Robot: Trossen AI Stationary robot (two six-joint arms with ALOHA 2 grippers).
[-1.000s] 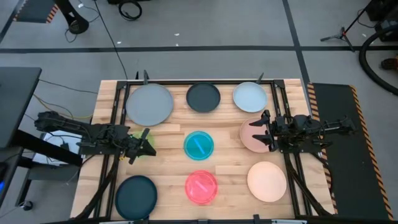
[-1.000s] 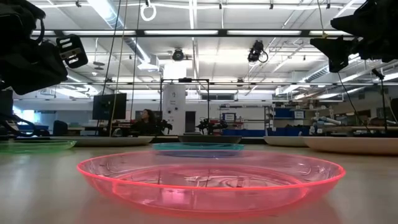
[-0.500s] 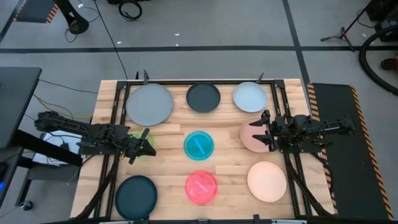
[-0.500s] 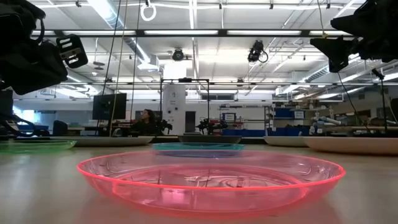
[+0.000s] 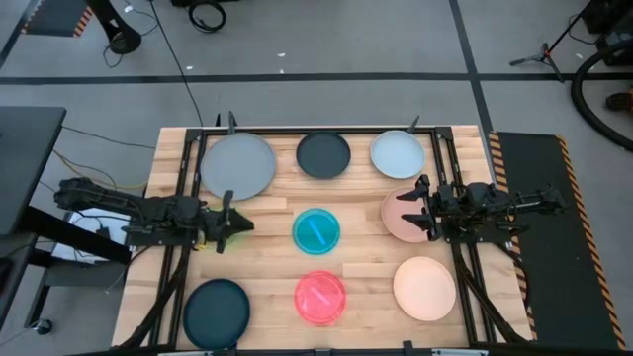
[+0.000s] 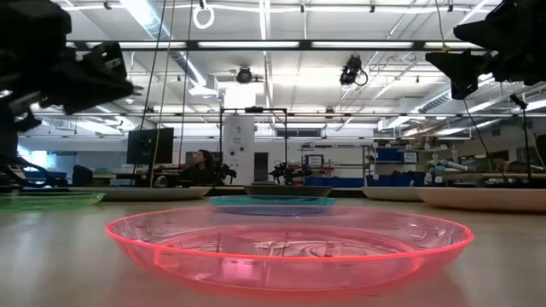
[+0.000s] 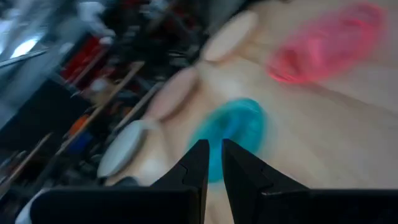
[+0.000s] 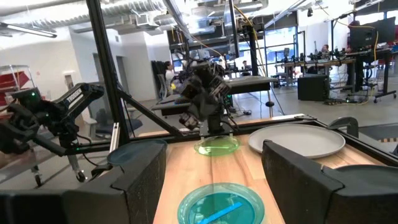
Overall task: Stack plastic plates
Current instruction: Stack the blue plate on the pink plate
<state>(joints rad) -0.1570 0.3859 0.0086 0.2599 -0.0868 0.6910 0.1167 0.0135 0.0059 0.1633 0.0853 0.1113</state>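
Resting round and glossy, translucent red plate (image 5: 320, 297); left jaws (image 5: 224, 222) closed, right jaws (image 5: 417, 210) open.

A wooden table (image 5: 267, 262) fills the middle of the high view, framed by black metal rails (image 5: 185, 168). A black mat with striped orange edging (image 5: 539, 237) lies at its right side. Grey floor with dark lines (image 5: 297, 74) runs across the top of the frame, with cables (image 5: 203, 15) at upper centre and a tripod (image 5: 549, 49) at upper right. In the low view, a person sits at a monitor (image 6: 149, 145) at centre left, under ceiling lights (image 6: 281, 44).
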